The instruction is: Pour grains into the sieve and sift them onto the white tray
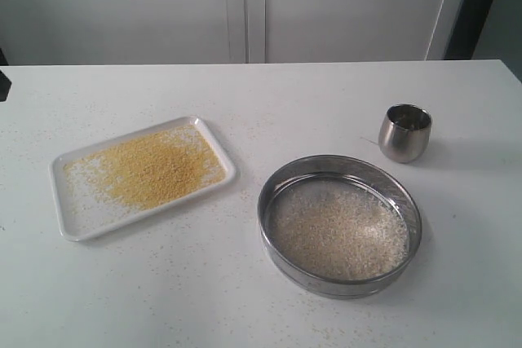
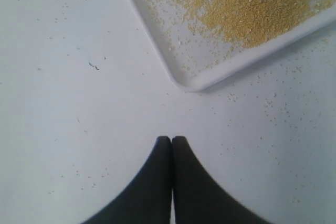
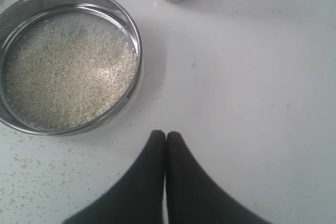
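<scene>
Over the table (image 1: pixel 204 291), left pincer (image 2: pixel 171 139) and right pincer (image 3: pixel 166 134) both hang closed.

A white tabletop (image 1: pixel 204 299) holds a white tray (image 1: pixel 85 211) at left. A steel sieve (image 1: pixel 342 287) and small steel cup (image 1: pixel 404 134) sit at right.

The left gripper (image 2: pixel 171 139) is showing two black fingers (image 2: pixel 155 177) pressing flat against each other, tips meeting, nothing lying between them. The tips are pointing toward one rounded corner of the white tray (image 2: pixel 191 85), which is sitting apart from them on the white surface (image 2: pixel 79 129). The grains (image 2: pixel 252 9) are lying in the tray as a dense golden-yellow bed, thinning out toward that corner. Outside the rim, stray grains (image 2: pixel 273 109) are dotting the surface. A small dark mark (image 2: pixel 94 66) is showing on the surface, well apart from the tray.
</scene>
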Tool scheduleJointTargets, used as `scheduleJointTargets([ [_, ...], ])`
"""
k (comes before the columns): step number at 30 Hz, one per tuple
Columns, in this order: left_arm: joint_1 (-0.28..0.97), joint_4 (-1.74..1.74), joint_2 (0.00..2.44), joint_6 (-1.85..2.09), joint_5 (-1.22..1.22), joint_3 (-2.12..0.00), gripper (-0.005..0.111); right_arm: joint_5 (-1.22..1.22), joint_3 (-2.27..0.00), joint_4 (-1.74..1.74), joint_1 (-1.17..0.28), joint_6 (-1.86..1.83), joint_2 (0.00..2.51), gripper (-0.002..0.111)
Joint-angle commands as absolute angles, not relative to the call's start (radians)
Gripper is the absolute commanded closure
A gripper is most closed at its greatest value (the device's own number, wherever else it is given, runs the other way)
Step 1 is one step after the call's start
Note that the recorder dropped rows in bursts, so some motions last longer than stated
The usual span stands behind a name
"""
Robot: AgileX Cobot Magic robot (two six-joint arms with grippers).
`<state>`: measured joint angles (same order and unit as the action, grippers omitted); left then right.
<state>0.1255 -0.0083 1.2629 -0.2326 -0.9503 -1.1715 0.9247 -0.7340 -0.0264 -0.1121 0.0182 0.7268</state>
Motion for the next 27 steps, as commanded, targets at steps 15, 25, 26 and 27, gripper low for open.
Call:
scheduleJointTargets([
  [15, 0.121, 0.0, 1.006, -0.18, -0.961, -1.078, 0.107, 0.917, -0.727, -0.03, -0.109, 0.023, 0.721, 0.108],
  [25, 0.121, 0.0, 1.007, -0.18, -0.961, -1.078, 0.107, 0.917, -0.727, -0.03, -0.109, 0.023, 0.721, 0.108],
  [26, 0.121, 0.0, 1.007, -0.18, -0.961, -1.078, 0.107, 0.917, -0.727, -0.03, -0.109, 0.023, 0.721, 0.108],
  [27, 0.121, 0.0, 1.007, -0.18, -0.961, -1.078, 0.107, 0.917, -0.727, -0.03, -0.109, 0.023, 0.721, 0.108],
])
